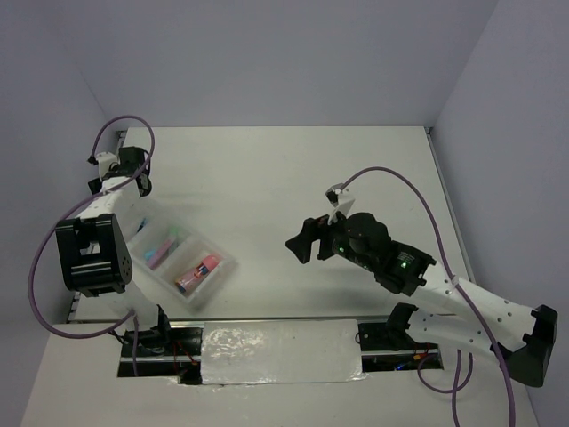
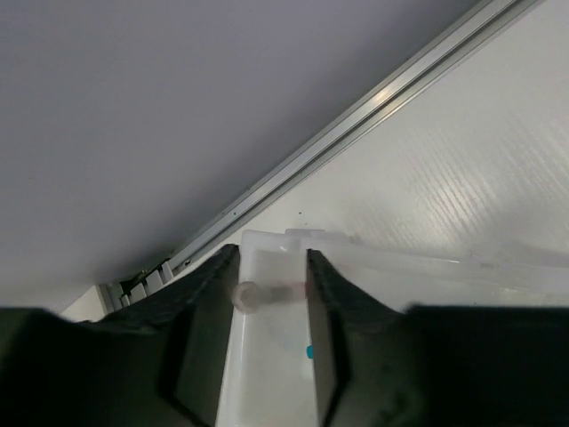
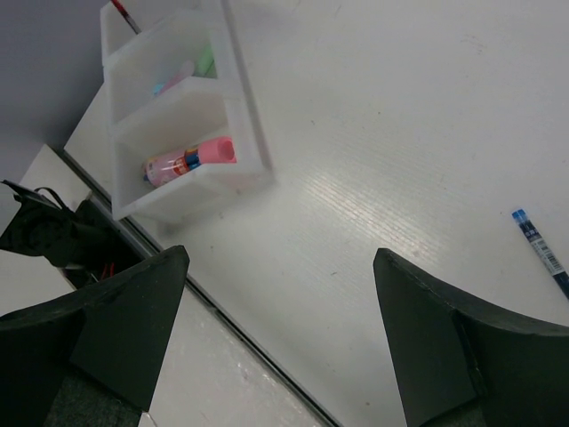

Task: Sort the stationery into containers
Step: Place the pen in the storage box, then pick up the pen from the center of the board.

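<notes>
The pink tube lies in the nearest compartment of the clear tray at the near left of the table, with the highlighters in the middle one. A thin red pen shows crosswise between the narrowly parted fingers of my left gripper over the tray's far end, though I cannot tell whether they grip it. To the right, my right gripper hangs wide and empty over the table, near a blue pen lying there.

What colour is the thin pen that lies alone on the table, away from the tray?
Blue. The pen shows best in the right wrist view.
</notes>
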`<state>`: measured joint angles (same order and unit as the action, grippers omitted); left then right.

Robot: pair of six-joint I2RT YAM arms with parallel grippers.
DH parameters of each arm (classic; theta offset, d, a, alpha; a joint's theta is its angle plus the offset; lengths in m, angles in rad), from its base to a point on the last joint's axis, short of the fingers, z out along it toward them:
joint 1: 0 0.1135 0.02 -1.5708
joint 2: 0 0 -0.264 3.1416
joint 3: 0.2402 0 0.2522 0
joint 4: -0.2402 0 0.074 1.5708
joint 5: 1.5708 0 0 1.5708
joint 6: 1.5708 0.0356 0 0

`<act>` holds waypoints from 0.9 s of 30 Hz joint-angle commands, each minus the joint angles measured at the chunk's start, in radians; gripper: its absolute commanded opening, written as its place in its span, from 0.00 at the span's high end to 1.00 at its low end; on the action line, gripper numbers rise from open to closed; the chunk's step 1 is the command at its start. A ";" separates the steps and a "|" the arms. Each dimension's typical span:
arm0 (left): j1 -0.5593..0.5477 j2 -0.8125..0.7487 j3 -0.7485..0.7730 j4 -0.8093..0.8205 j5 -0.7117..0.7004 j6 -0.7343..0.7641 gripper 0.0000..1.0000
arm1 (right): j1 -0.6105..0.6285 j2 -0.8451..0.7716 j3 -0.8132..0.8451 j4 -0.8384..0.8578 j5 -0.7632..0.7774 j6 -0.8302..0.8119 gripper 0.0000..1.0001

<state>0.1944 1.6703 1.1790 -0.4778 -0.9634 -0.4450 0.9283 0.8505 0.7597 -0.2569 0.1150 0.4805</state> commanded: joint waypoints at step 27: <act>-0.150 -0.627 -0.148 0.228 0.600 0.138 0.02 | -0.220 0.287 0.076 -0.257 0.199 -0.106 0.00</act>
<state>0.0639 1.1484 1.0588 -0.3058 -0.4454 -0.3210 0.7631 1.0683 0.7986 -0.4515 0.2817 0.4339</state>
